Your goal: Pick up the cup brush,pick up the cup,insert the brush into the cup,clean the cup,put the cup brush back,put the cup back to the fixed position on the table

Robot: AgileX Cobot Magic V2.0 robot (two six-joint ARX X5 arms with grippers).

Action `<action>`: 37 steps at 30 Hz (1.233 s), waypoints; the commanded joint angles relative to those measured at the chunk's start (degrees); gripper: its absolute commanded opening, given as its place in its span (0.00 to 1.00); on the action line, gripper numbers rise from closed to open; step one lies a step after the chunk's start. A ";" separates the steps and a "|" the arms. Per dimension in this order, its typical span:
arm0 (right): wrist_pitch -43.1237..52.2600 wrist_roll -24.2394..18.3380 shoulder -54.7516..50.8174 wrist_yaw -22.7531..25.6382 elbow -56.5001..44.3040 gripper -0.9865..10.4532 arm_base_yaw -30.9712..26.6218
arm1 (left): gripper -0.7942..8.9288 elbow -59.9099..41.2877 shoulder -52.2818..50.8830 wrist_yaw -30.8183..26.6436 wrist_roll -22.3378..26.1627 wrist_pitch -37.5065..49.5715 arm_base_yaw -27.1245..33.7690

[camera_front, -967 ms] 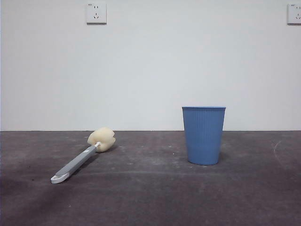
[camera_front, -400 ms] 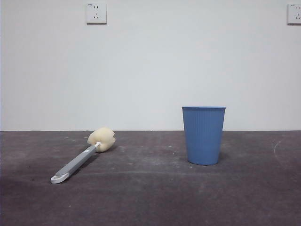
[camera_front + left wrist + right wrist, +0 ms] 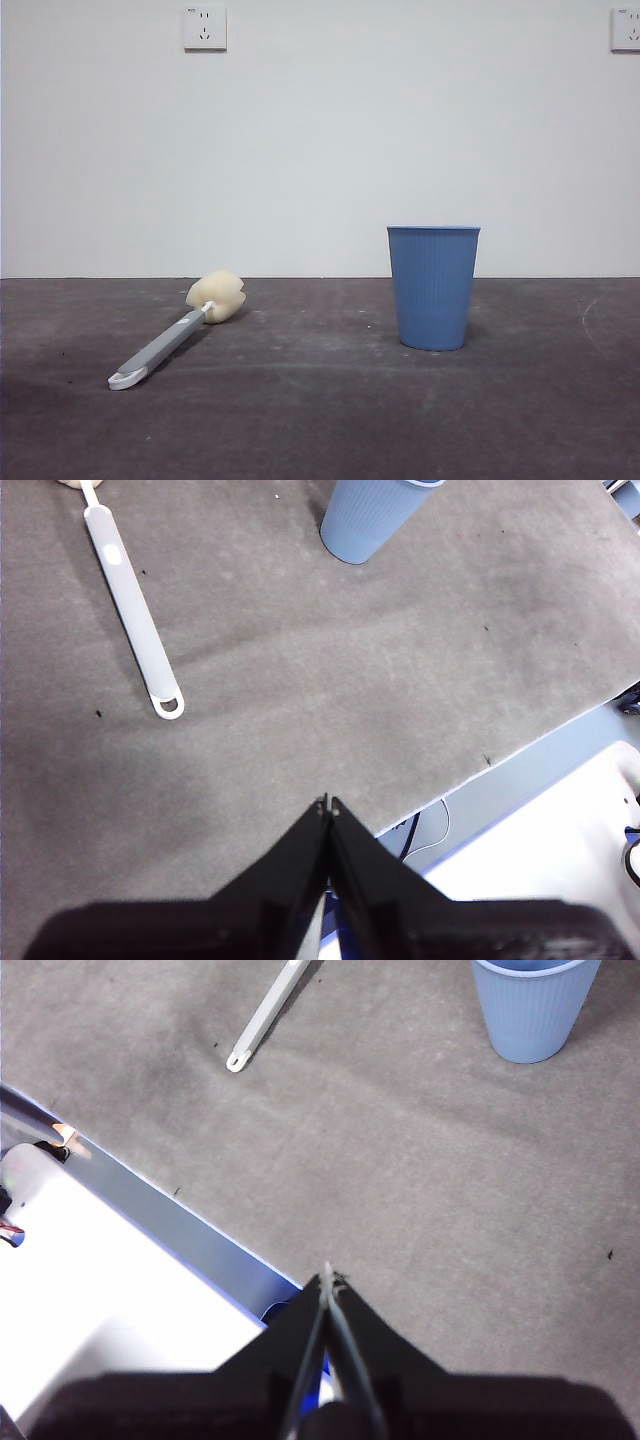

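Dark grey and scuffed, the table (image 3: 330, 420) carries only two things, well apart, below a white wall with two sockets (image 3: 205, 28). The blue ribbed cup (image 3: 433, 287) stands upright at right. The cup brush (image 3: 172, 334) lies flat at left, cream sponge head far, white loop near. Left gripper (image 3: 328, 803) and right gripper (image 3: 327, 1278) hang over the near table edge, jaws pressed together, empty.

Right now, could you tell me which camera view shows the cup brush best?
The front view: the whole cup brush shows, sponge head to looped end, lying on the table. The left wrist view cuts off most of its sponge; the right wrist view shows only its handle's end.
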 commanded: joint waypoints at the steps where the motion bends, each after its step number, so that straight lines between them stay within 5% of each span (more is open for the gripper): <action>1: 0.48 -0.42 -0.04 0.20 0.02 0.09 0.07 | 0.08 -0.26 -0.17 -0.13 0.70 0.28 -0.09; 17: 0.48 -0.42 -0.04 0.20 0.02 0.09 0.07 | 0.08 -0.26 -0.22 -0.85 1.55 0.59 -0.04; 22: 0.48 -0.42 -0.04 0.20 0.02 0.09 0.07 | 0.08 -0.35 -1.81 -11.17 15.50 6.91 3.87; 27: 0.48 -0.42 -0.04 0.20 0.02 0.09 0.07 | 0.08 -0.66 -5.29 -11.69 28.24 26.36 15.23; 31: 0.48 -0.42 -0.04 0.20 0.02 0.09 0.07 | 0.08 -3.15 -8.85 -10.32 32.65 39.17 25.14; 37: 0.48 -0.42 -0.04 0.20 0.02 0.09 0.07 | 0.08 -12.13 -14.60 -10.21 34.12 40.85 31.30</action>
